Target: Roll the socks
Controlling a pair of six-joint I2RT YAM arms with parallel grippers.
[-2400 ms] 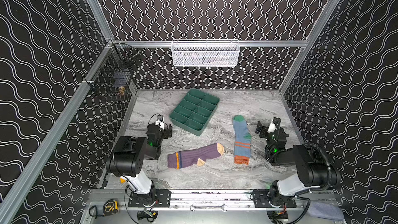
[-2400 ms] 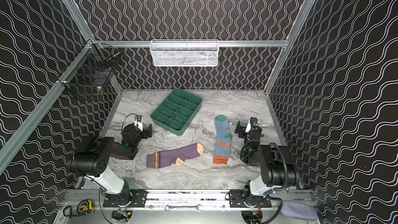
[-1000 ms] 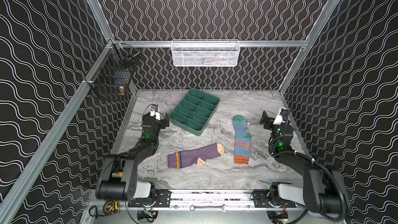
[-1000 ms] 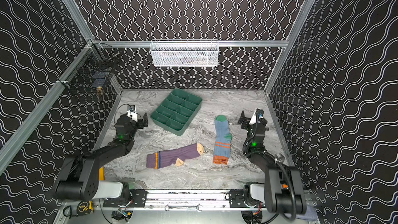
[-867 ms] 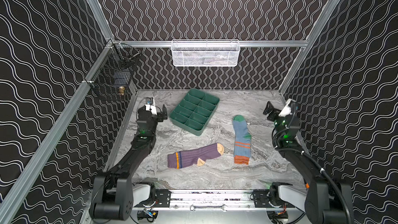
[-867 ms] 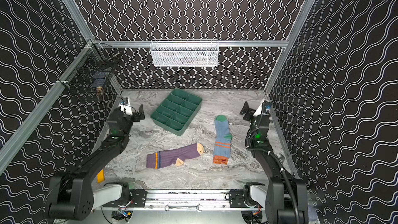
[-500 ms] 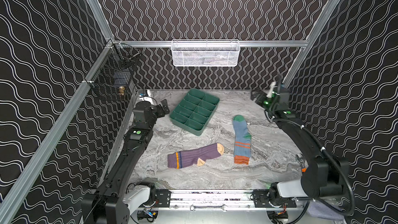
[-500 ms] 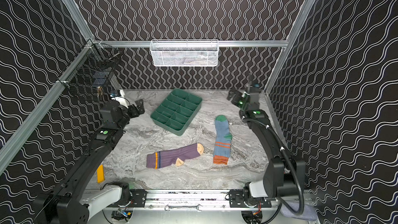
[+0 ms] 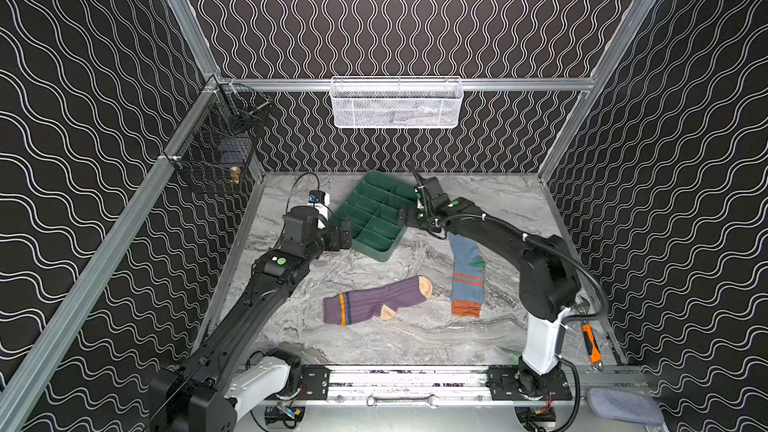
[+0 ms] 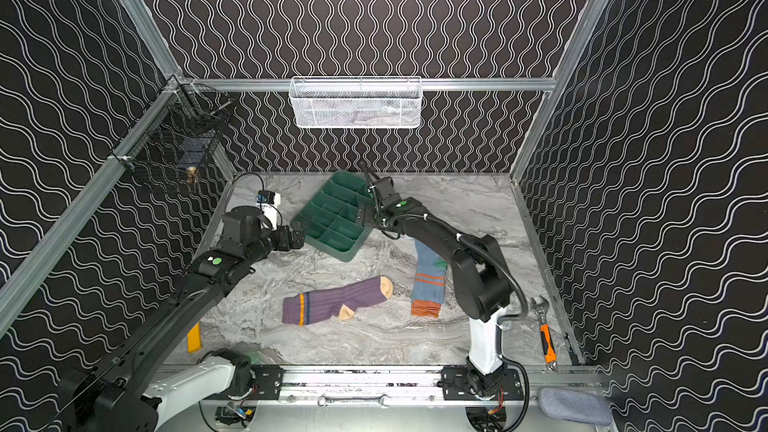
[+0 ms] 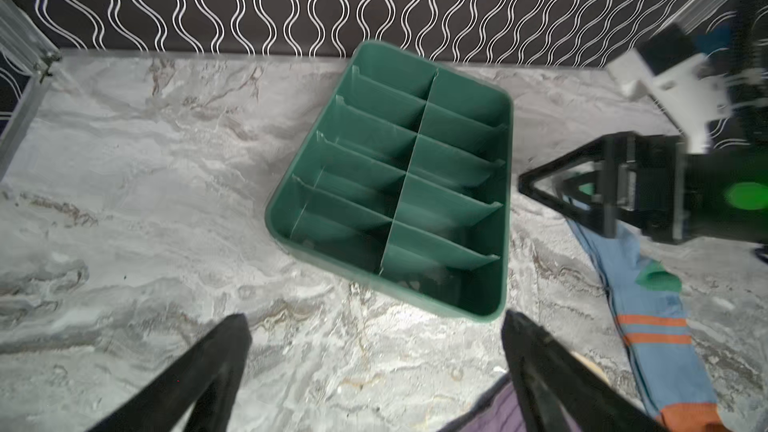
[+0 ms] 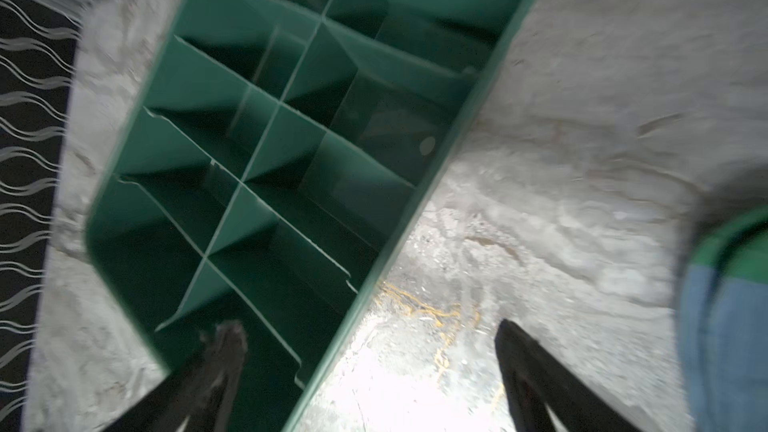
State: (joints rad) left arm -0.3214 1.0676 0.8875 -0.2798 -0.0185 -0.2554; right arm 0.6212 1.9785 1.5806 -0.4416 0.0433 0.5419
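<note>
**Both end effectors spread wide at the tray, socks flat on the tabletop**

The left end effector [image 11: 374,322] stood with its fingers wide apart, holding nothing, just short of the green tray's [image 9: 376,218] near corner. The right end effector [image 12: 365,326] was equally spread and held nothing, one finger over a compartment and the other over the tabletop [image 9: 374,347]. The tray's compartments showed bare green floors. The purple sock [image 9: 374,301] and blue sock [image 9: 467,276] lay flat in front of the tray, apart from each other. The white mesh basket [image 9: 395,103] held pale items I could not identify.
</note>
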